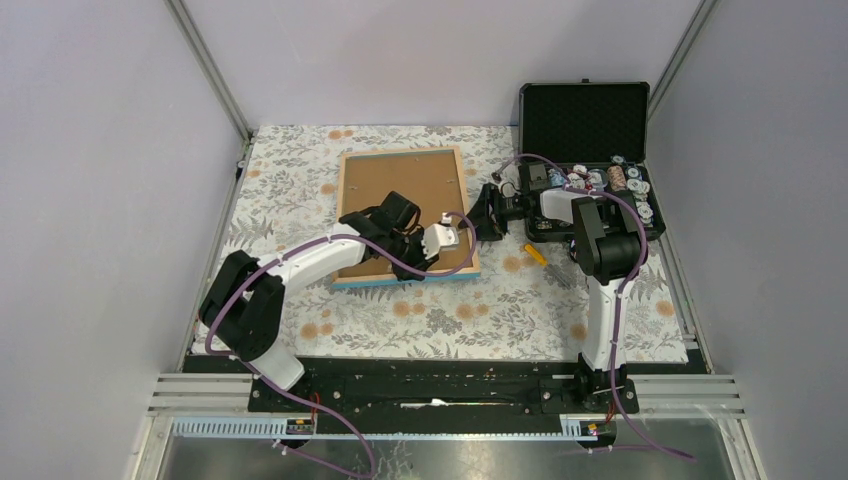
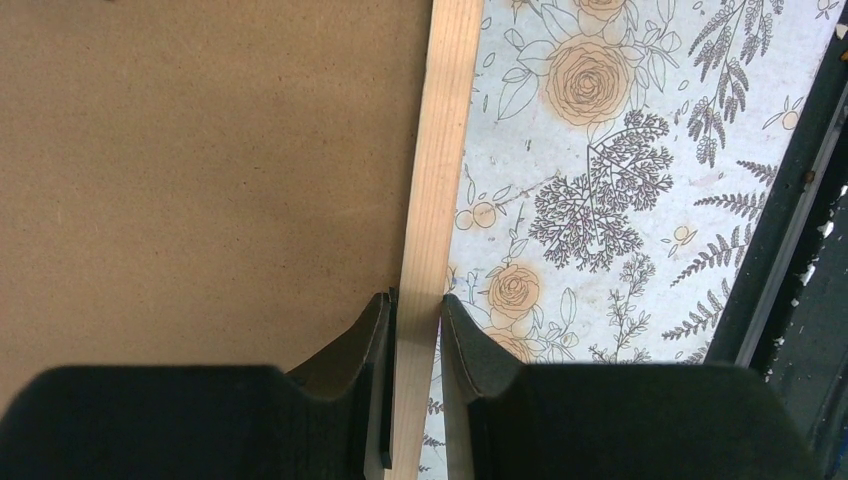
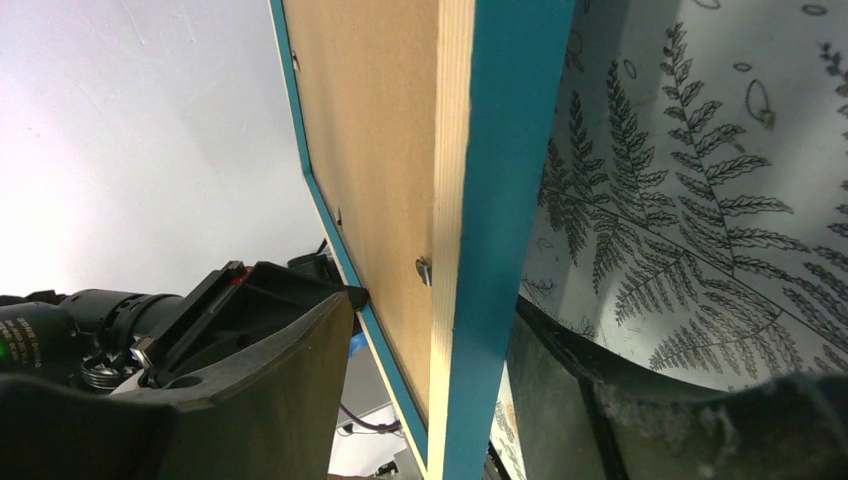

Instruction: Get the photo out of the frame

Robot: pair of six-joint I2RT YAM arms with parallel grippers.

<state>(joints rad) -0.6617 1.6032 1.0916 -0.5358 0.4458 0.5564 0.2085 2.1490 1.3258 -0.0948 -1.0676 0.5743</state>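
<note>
On the floral counter point(image 1: 440, 310) the frame point(image 2: 435, 150) lies back-up, its wood rim pinched by the left end effector point(image 2: 416, 305). The right end effector point(image 3: 440, 310) straddles the same edge, jaws partly open and gripping nothing. The photo is hidden, presumably under the backing board point(image 2: 200, 180); an uneven squeeze could twist the frame loose.

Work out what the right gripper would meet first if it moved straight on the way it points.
The frame: its rim sits between the open fingers of the right gripper, so that edge would probably just run deeper into the jaws. Exact depth is unclear.
</note>
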